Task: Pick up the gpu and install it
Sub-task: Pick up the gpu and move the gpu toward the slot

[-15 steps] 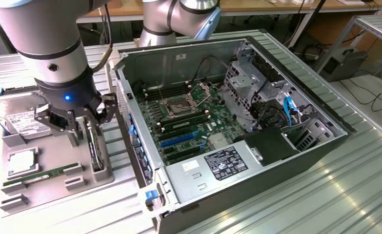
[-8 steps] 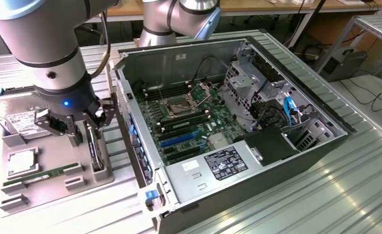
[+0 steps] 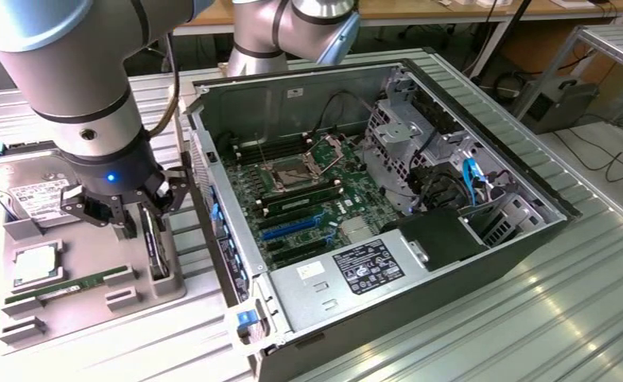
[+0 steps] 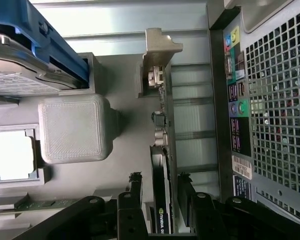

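Claw (image 3: 146,219) on the big silver-grey robot arm (image 3: 78,87) is part open and has hold of nothing. It's down low with one black finger (image 4: 135,192) on each side of the gpu (image 4: 161,210), the thin dark card with a silver metal end bracket, standing on edge. Small gaps show on both sides, so the pads aren't touching the card.

The gpu sits upright in a slot of the grey plastic parts tray (image 3: 83,314) on the ribbed metal counter (image 3: 566,318). That's at the exterior view's left, just beside the open black computer case (image 3: 396,334). Same tray carries a silver boxy hard drive (image 3: 30,191), a square silver processor chip (image 3: 37,265) and a long narrow green RAM stick (image 3: 67,285).
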`<state>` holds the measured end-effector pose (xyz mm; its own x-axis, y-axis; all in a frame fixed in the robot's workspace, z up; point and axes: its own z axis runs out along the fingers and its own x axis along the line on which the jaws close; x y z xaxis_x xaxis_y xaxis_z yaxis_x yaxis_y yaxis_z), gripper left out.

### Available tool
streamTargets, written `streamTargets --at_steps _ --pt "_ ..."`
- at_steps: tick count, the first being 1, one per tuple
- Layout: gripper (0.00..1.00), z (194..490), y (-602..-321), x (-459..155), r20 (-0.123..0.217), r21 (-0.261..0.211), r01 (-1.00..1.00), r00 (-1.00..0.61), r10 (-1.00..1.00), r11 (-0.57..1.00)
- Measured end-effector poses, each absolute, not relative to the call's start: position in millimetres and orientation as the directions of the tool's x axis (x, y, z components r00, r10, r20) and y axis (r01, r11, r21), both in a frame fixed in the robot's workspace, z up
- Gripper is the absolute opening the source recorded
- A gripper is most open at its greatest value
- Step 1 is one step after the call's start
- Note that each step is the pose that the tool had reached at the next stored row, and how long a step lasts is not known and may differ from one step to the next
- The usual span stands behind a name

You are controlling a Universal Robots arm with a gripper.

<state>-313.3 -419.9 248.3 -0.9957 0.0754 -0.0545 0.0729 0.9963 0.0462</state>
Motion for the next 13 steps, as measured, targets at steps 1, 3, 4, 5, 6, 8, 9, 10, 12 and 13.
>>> streamTargets --at_steps 1,3,4,5,6,8,9,10,12,13 --pt "0.42 247.5 -419.7 -313.3 -0.055 0.046 0.073 -0.996 0.075 0.996" --pt "0.42 247.5 -419.7 -313.3 -0.054 0.046 0.073 -0.996 0.075 0.996" --pt "0.42 247.5 -419.7 -313.3 -0.054 0.046 0.073 -0.996 0.075 0.996" --pt "0.42 247.2 -419.6 -313.3 -0.055 0.046 0.073 -0.996 0.075 0.996" --pt "0.42 247.0 -419.5 -313.3 -0.055 0.046 0.073 -0.996 0.075 0.996" --pt "0.42 246.7 -419.2 -313.4 -0.055 0.046 0.073 -0.996 0.076 0.996" --pt "0.42 246.5 -419.0 -313.5 -0.055 0.046 0.073 -0.996 0.076 0.996" --pt "0.42 246.3 -418.9 -313.5 -0.055 0.046 0.073 -0.996 0.075 0.996" --pt "0.42 245.7 -418.0 -313.6 -0.055 0.046 0.073 -0.996 0.076 0.996" --pt "0.42 245.4 -417.2 -313.6 -0.055 0.046 0.073 -0.996 0.075 0.996"
